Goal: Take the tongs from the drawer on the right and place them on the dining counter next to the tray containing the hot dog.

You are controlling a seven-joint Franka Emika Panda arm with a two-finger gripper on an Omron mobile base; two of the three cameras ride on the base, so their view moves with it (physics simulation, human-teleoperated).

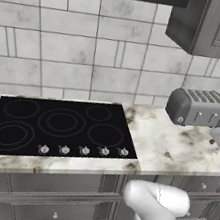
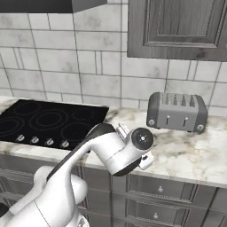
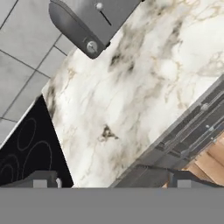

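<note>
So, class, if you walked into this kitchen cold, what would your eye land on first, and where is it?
Probably the black cooktop, set into the marble worktop at the left with its row of knobs along the front. Next, the grey toaster against the tiled wall to its right, and the white robot arm reaching over the drawer fronts below.

The toaster is cut off by the hand view's top edge.
</note>
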